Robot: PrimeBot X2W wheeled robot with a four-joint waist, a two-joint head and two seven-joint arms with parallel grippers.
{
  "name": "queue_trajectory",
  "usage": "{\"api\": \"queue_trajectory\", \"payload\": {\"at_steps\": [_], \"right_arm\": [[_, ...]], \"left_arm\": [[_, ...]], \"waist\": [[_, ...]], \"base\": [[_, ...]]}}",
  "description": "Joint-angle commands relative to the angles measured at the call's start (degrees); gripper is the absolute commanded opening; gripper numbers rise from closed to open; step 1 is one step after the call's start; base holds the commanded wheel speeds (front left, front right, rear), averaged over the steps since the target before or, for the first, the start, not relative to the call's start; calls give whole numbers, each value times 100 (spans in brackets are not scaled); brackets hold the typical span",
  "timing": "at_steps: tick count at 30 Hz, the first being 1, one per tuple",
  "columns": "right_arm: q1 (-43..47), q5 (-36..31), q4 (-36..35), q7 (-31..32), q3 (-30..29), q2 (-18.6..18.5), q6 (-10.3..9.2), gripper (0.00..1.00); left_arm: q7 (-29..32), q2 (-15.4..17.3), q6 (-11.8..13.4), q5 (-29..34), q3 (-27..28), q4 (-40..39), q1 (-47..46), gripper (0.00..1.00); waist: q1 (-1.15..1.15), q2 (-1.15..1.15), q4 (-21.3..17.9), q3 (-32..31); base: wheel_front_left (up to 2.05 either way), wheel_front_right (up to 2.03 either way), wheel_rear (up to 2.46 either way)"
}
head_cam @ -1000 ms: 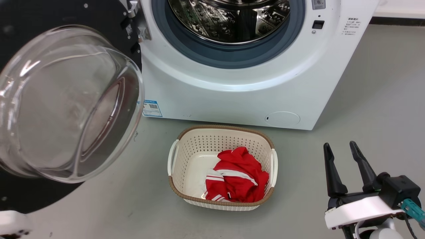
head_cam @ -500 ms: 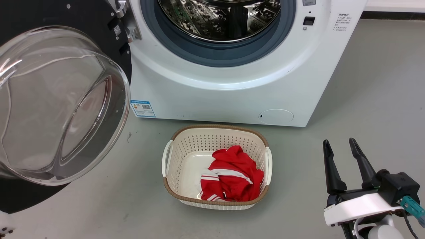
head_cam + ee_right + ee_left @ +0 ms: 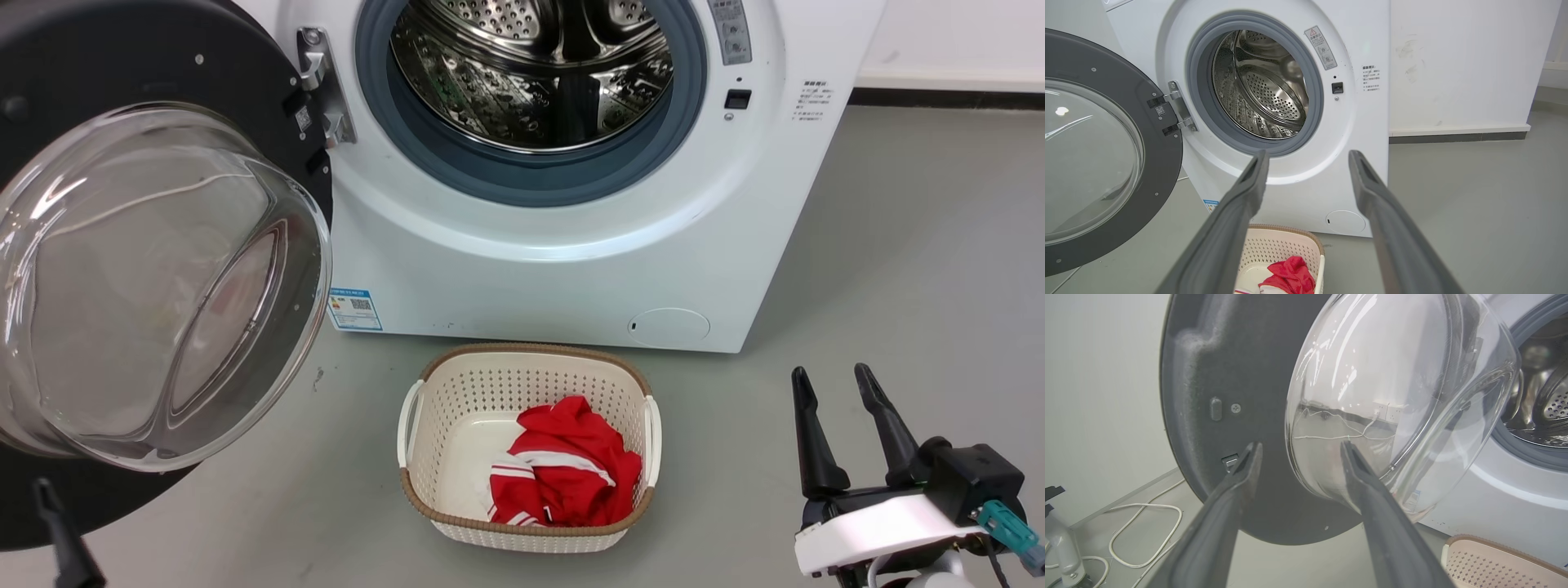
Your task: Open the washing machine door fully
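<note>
Well open, the washing machine door (image 3: 155,278) hangs on its hinge (image 3: 1177,110) left of the bare drum (image 3: 539,73). Print on the blue sticker (image 3: 354,309) and the warning label (image 3: 1321,47) is too small to read. The left wrist view adds a white cable (image 3: 1151,505) on the floor (image 3: 898,245). The left gripper (image 3: 1300,451) and right gripper (image 3: 824,376) have their fingers spread and empty.

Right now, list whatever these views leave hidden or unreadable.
Washing machine door: left rim cut off by the head view's edge.
Blue label: print too small, head view.
Basket bottom: partly hidden under the red garment, head view.
Drum: top cut off, head view's upper edge.
</note>
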Motion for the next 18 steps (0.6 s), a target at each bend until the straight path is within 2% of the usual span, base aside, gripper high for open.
{"api": "queue_trajectory", "payload": {"at_steps": [1, 7, 18], "right_arm": [[48, -24, 21, -15, 16, 6, -2, 100], [106, -106, 11, 14, 77, 6, -2, 100], [110, -266, -64, 79, 119, 7, -2, 100]], "left_arm": [[-13, -69, -42, 82, -69, -94, 85, 100], [-13, -287, -187, 348, -621, -494, 315, 100], [-13, -347, -299, 675, -2153, -737, 115, 100]], "waist": [[0, 0, -7, -67], [0, 0, -59, -184], [0, 0, -362, -286]], "base": [[0, 0, 0], [0, 0, 0], [0, 0, 0]]}}
